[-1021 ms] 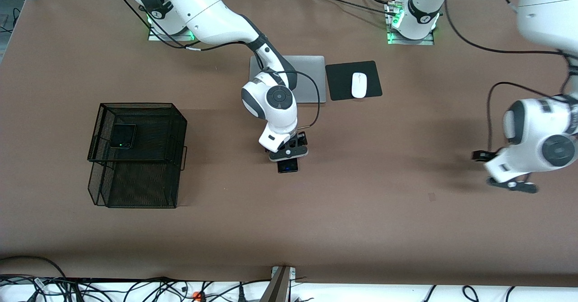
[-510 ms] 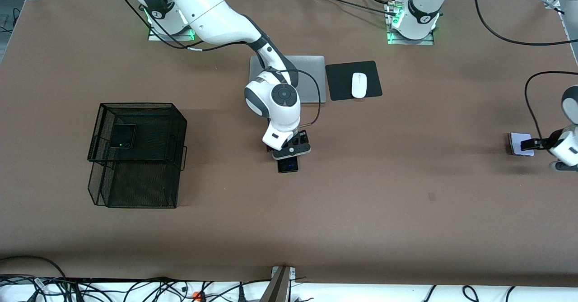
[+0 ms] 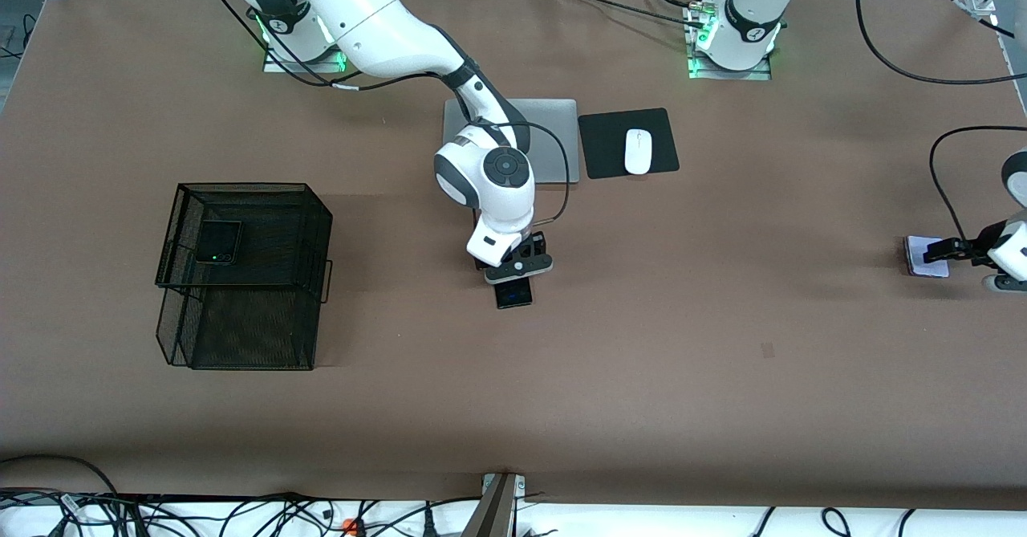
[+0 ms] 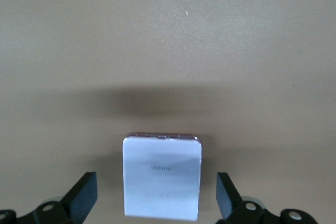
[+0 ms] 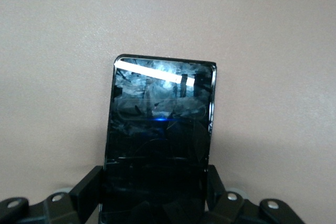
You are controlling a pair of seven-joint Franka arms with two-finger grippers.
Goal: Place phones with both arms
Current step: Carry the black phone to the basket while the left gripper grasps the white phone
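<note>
A long black phone (image 3: 513,293) (image 5: 160,124) lies on the brown table near its middle. My right gripper (image 3: 518,269) (image 5: 154,184) is closing on it, one finger at each long side. Most of that phone is hidden under the hand in the front view. A small white-lavender phone (image 3: 920,260) (image 4: 163,177) lies at the left arm's end of the table. My left gripper (image 3: 947,251) (image 4: 156,195) is low over it and open, with a gap on each side of the phone. A small squarish black phone (image 3: 218,242) rests inside the black mesh basket (image 3: 265,336).
A silver laptop (image 3: 554,140) lies closed near the robots' bases, partly covered by the right arm. Beside it is a black mouse pad (image 3: 606,148) with a white mouse (image 3: 638,152). Cables lie along the table's front edge (image 3: 241,513).
The right gripper's fingers are closing on the long black phone. The left arm has swung toward its end of the table and is lowering its open fingers over the white-lavender phone.
</note>
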